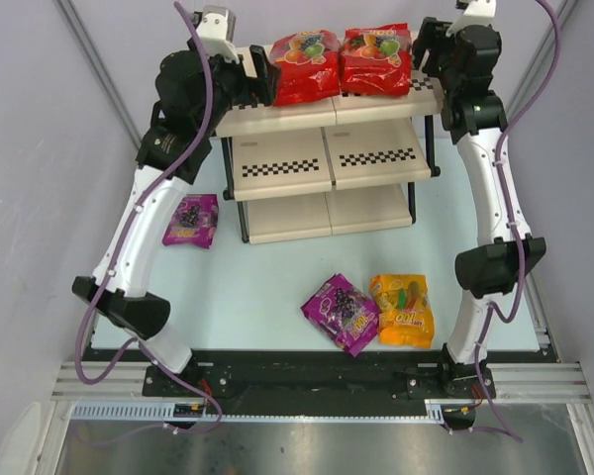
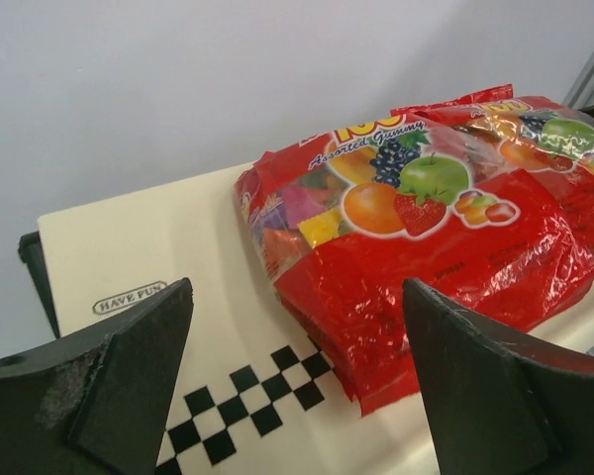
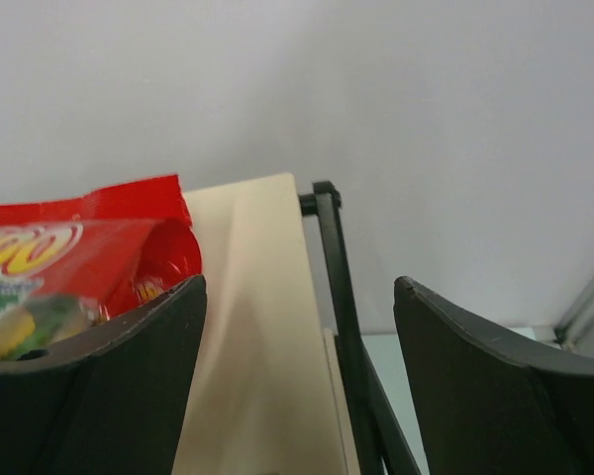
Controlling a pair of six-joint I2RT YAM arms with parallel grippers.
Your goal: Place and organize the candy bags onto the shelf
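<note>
Three bags on the tabletop [image 1: 267, 282], two on the shelf [image 1: 277, 148].
The shelf stands at the far middle of the tabletop. On its top tier the left red bag [image 1: 305, 65] and right red bag [image 1: 376, 59] lie side by side, edges touching. The far purple bag [image 1: 191, 220] lies on the tabletop left of the shelf, beside the left arm. The near purple bag [image 1: 341, 313] and orange bag [image 1: 402, 310] lie touching near the front edge. The left claw [image 2: 297, 287], spread and holding nothing, sits at the tier's left end just beside the left red bag. The right claw [image 3: 299, 282], likewise spread and empty, sits at the right end.
</note>
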